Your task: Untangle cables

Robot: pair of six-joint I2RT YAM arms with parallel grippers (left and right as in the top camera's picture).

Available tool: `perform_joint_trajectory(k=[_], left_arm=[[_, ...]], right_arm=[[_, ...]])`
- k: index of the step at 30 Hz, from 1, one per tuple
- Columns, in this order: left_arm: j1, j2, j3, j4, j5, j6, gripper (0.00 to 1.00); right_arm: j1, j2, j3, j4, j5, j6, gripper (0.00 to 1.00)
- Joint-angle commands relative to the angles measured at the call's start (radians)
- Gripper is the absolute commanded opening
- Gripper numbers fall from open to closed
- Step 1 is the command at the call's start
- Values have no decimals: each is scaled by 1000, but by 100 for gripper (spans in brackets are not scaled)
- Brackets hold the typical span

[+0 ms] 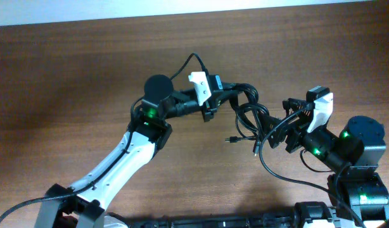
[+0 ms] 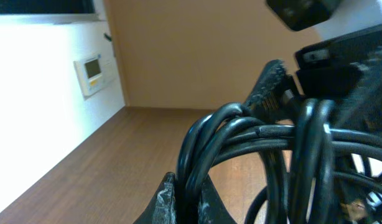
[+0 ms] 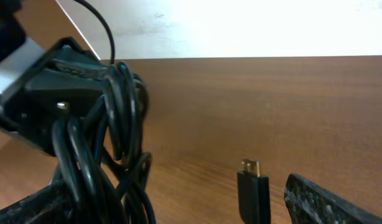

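The cables [image 1: 248, 109] hang as 1 knotted black bundle over the middle-right of the bench [image 1: 68, 69], strung between the 2 arms. In the overhead view the loops bunch up just beside the left claw [image 1: 212, 101] and trail toward the right claw [image 1: 284, 128]. 2 loose ends dangle below the knot. The small plug [image 1: 230, 139] on 1 of them points left, and whether it touches the bench cannot be told.

The left claw is clamped on the cables. Its wrist view shows several strands in front of its 2 fingers [image 2: 165, 202], with the loops rising up and over to the right.

The right claw's fingers stand wide apart. In its wrist view the bundle crowds against 1 finger [image 3: 35, 202], while the other finger [image 3: 321, 199] is well clear of it. A gold-tipped plug [image 3: 252, 186] stands upright in the gap between them, touching neither finger.

The bench is brown wood. The left arm [image 1: 118, 158], in a white shell, reaches across it from the lower left.
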Motion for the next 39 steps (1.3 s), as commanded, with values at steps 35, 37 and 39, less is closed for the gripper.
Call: perform_joint_trajectory(k=[35, 37, 39], left_arm=[[59, -27, 6, 116, 577, 2, 0], [61, -27, 6, 115, 577, 2, 0], [65, -27, 6, 115, 577, 2, 0]], right_arm=[[-6, 13, 8, 10, 294, 226, 99], [-6, 13, 8, 11, 293, 226, 99], [-6, 12, 8, 11, 290, 226, 99]])
